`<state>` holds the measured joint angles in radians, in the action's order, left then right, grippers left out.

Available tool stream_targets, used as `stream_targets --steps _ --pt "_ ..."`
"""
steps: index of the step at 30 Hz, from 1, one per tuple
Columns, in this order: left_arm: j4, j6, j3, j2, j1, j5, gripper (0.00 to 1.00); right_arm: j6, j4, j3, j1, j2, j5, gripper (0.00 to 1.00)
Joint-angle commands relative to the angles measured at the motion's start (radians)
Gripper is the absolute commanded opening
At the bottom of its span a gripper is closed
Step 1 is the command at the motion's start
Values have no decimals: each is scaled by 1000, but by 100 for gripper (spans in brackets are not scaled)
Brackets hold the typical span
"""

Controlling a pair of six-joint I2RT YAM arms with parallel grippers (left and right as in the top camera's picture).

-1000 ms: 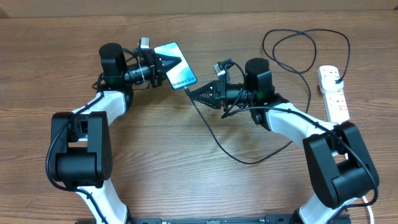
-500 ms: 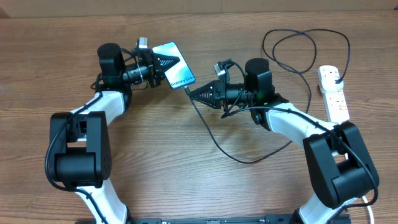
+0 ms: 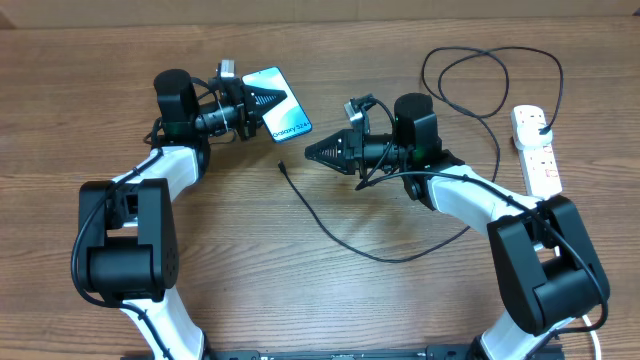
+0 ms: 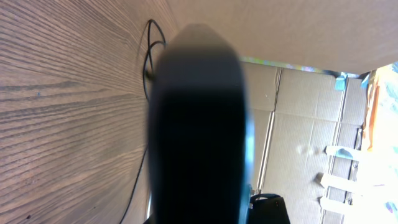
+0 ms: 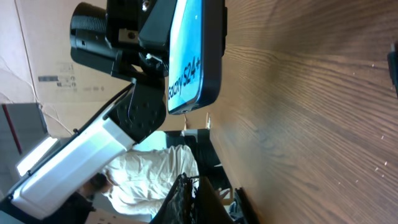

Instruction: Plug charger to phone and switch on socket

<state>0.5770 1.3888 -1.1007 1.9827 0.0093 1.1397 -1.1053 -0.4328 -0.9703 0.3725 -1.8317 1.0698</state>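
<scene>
The left gripper [image 3: 268,102] was clamped on the phone [image 3: 290,122], lit screen tilted up. The charger [image 3: 283,167] wasn't in it: its small tip just lay on the table [image 3: 330,310], below the phone and clear of both grippers. The right gripper [image 3: 308,152] pointed at the phone, fingers seemingly together on nothing (its wrist view barely showed them), and the socket [image 3: 537,152] sat far right with the cable looping over to it.

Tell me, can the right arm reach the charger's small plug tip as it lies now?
Probably yes. The charger tip lies loose on the table just ahead of the right gripper, with nothing between them. The left gripper holds the phone aside.
</scene>
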Motion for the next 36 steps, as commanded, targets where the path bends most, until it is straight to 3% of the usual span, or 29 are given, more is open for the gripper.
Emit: stream_targets --steps 1,2,4,5,12,21,26,36 --pt "15 -14 -7 -13 17 10 5 111 -14 3 0 31 23 17" --pt "16 -23 -7 -13 27 8 4 146 -27 3 8 33 24 31" --pt "15 -31 -7 -13 47 8 4 215 -60 2 30 40 16 42" --pt "15 -32 -7 -13 63 8 4 256 -64 2 45 46 -13 54" --pt "14 -32 -7 -13 138 9 4 594 110 -9 142 63 -303 76" --pt "-5 -50 -7 -13 186 5 4 1013 563 -197 325 62 -978 82" --pt "-5 -51 -7 -13 195 -12 4 1175 571 -210 386 48 -1199 76" --pt "-5 -50 -7 -13 204 -22 4 1324 509 -210 446 -56 -1291 73"
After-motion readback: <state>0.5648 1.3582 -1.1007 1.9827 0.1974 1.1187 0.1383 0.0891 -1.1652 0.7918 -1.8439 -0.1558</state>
